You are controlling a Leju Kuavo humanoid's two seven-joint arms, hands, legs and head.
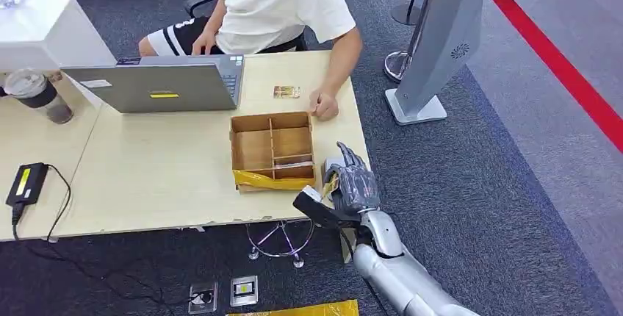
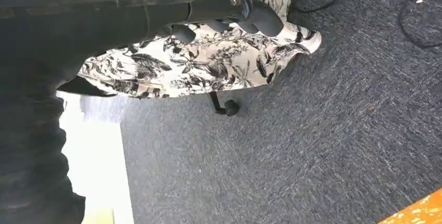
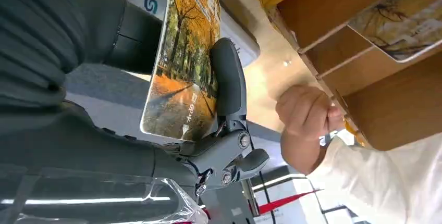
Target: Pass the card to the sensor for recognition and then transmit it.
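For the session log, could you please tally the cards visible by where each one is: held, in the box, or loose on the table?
Held by the right hand: 1, the autumn-tree card
In the cardboard box: 1, boxed card
Loose on the table: 1, card near the person's hand
Total: 3

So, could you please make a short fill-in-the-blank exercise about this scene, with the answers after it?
1. The right hand holds a ____ printed with autumn trees.
2. The cardboard box stands on the ____.
3. The person's hand rests beside a small card, which lies to the right of the grey ____.

Missing words: card; table; laptop
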